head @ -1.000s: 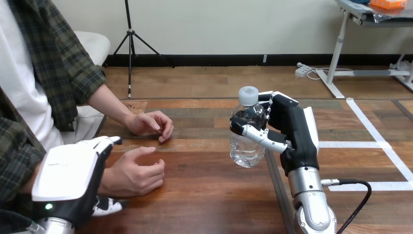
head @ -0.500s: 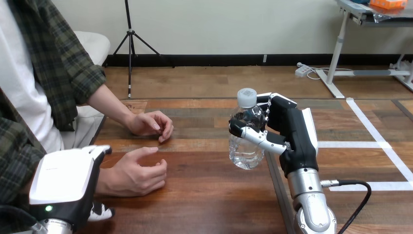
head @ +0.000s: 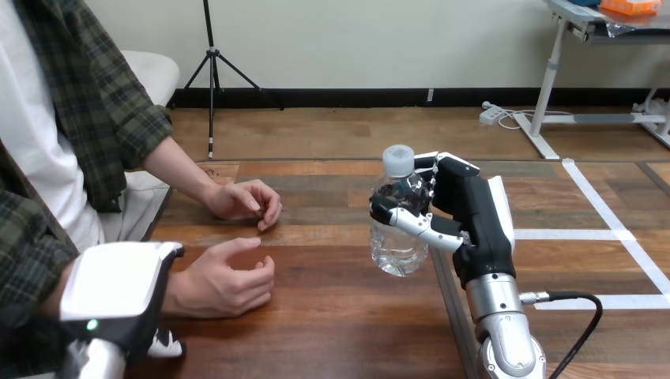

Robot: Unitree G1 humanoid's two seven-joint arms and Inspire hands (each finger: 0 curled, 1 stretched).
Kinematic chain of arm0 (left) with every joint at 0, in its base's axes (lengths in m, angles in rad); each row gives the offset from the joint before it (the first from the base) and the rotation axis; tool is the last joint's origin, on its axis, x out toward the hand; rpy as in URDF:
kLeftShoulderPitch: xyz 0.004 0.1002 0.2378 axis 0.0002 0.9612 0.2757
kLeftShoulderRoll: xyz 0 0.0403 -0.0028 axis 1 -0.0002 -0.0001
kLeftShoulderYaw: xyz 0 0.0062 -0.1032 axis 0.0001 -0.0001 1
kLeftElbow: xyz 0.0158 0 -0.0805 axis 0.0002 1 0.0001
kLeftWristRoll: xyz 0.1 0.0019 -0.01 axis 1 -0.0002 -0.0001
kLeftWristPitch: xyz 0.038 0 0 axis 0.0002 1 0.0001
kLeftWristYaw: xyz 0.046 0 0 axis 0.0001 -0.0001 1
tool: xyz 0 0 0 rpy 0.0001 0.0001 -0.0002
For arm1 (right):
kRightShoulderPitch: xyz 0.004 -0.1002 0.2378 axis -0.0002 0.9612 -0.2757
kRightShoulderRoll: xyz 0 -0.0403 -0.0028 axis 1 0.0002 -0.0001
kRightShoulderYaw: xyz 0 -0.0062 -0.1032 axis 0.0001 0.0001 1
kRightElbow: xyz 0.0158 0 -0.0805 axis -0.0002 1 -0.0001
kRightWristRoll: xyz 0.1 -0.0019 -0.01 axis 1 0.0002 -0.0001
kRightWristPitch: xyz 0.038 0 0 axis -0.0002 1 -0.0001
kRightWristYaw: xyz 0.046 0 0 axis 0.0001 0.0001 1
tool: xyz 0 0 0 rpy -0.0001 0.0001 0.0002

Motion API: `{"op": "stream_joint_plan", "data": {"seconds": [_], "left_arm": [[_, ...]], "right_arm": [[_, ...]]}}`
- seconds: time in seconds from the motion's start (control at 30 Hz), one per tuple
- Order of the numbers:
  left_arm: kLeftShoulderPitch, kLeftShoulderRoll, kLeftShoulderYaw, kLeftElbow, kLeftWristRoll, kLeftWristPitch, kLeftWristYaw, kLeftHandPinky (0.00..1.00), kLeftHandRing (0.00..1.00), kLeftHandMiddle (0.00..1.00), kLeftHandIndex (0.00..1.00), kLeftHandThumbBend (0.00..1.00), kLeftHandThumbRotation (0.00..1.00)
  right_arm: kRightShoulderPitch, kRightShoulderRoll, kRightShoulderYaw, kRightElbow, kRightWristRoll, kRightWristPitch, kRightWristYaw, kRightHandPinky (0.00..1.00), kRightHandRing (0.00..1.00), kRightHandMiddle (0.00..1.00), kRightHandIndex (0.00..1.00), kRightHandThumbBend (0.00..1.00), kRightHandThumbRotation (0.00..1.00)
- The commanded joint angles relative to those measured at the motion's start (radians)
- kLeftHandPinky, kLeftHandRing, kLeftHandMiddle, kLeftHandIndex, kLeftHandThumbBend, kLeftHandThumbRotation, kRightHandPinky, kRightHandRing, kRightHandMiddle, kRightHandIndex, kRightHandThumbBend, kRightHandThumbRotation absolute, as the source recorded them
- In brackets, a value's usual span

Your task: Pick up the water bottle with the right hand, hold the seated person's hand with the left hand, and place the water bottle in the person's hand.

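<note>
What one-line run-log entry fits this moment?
right hand: shut on water bottle | left hand: over person's wrist | person's nearer hand: on table, without bottle

the left robot hand [head: 118,296] sinks lower beside the person's hand [head: 225,278]; the right robot hand [head: 468,217] eases the water bottle [head: 399,217] slightly left.

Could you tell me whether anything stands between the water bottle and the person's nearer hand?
Nothing visible does: only bare table lies between the water bottle, gripped by the right hand, and the person's nearer hand, whose fingers are loosely curled.
</note>
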State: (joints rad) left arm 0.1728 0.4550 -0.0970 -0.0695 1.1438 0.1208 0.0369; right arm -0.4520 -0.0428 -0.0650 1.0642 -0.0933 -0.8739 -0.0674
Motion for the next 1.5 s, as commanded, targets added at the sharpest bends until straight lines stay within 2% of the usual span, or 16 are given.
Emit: {"op": "stream_joint_plan", "data": {"seconds": [0.0,0.1,0.47,0.57,0.63,0.7,0.77,1.27,1.47], "left_arm": [[-0.086,0.032,-0.03,0.036,0.017,0.029,-0.049,0.78,0.81,0.83,0.8,0.91,0.06],[-0.107,0.034,-0.043,0.052,0.011,0.043,-0.081,0.78,0.81,0.82,0.8,0.9,0.06],[-0.17,0.048,-0.09,0.149,-0.001,0.05,-0.091,0.77,0.8,0.81,0.78,0.89,0.02],[-0.186,0.046,-0.099,0.179,-0.014,0.044,-0.079,0.77,0.79,0.8,0.78,0.88,0.01],[-0.199,0.049,-0.112,0.199,-0.008,0.051,-0.088,0.77,0.79,0.8,0.78,0.88,0.01],[-0.233,0.044,-0.139,0.271,-0.005,0.043,-0.037,0.77,0.8,0.81,0.79,0.87,0.01],[-0.247,0.041,-0.151,0.301,-0.007,0.038,-0.008,0.77,0.8,0.81,0.79,0.87,0.0],[-0.305,0.048,-0.21,0.406,-0.022,0.024,0.059,0.77,0.79,0.8,0.78,0.86,0.0],[-0.313,0.047,-0.219,0.434,-0.042,-0.005,0.122,0.74,0.76,0.77,0.74,0.88,0.0]], "right_arm": [[-0.049,-0.002,-0.002,-0.058,0.016,-0.036,0.009,0.36,0.41,0.46,0.5,0.64,0.0],[-0.05,-0.002,-0.004,-0.054,0.024,-0.038,0.02,0.36,0.41,0.46,0.5,0.64,0.0],[-0.047,-0.002,-0.003,-0.058,0.029,-0.033,0.028,0.36,0.41,0.46,0.5,0.64,0.0],[-0.046,-0.002,-0.003,-0.064,0.03,-0.026,0.027,0.36,0.41,0.46,0.5,0.64,0.0],[-0.048,-0.006,0.0,-0.058,0.025,-0.042,0.028,0.36,0.41,0.46,0.5,0.64,0.0],[-0.049,-0.008,-0.004,-0.061,0.04,-0.04,0.04,0.35,0.4,0.46,0.5,0.63,0.0],[-0.05,-0.007,-0.007,-0.061,0.053,-0.041,0.052,0.35,0.4,0.46,0.5,0.63,0.0],[-0.05,-0.009,-0.009,-0.064,0.069,-0.034,0.072,0.36,0.41,0.46,0.5,0.62,0.0],[-0.051,-0.014,-0.005,-0.064,0.058,-0.029,0.061,0.35,0.41,0.46,0.5,0.62,0.0]]}}
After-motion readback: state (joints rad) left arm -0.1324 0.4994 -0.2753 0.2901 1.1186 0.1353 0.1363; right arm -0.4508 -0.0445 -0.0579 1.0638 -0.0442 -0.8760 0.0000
